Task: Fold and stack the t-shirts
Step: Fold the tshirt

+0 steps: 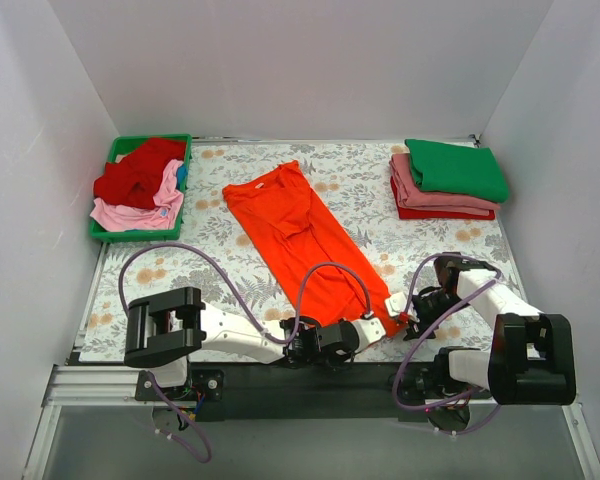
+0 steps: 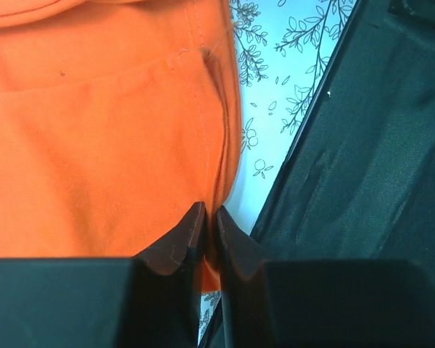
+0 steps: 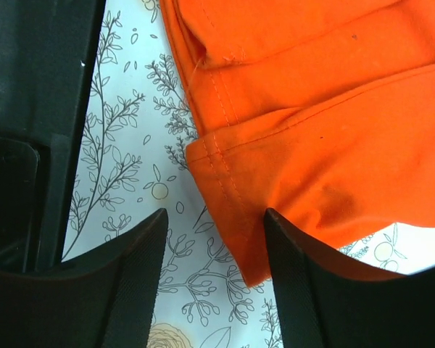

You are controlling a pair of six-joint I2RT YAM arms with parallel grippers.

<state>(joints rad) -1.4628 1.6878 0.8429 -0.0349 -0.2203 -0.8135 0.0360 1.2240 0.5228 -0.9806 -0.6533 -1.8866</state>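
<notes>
The bright orange t-shirt (image 1: pixel 298 238) lies lengthwise, folded narrow, across the middle of the floral cloth, collar at the back. My left gripper (image 1: pixel 372 330) is shut on its near hem (image 2: pixel 212 188), the cloth pinched between the tips. My right gripper (image 1: pixel 408 318) is open at the shirt's near right corner (image 3: pixel 257 246), which lies flat between the fingers (image 3: pixel 134 261). A stack of folded shirts, green (image 1: pixel 458 168) on top of dusty pink and red, sits at the back right. Red (image 1: pixel 138 172) and light pink (image 1: pixel 140 212) shirts lie crumpled in the tray.
A green plastic tray (image 1: pixel 102 234) stands at the back left. White walls close in the left, back and right. The black table edge (image 2: pixel 362 159) runs close beside both grippers.
</notes>
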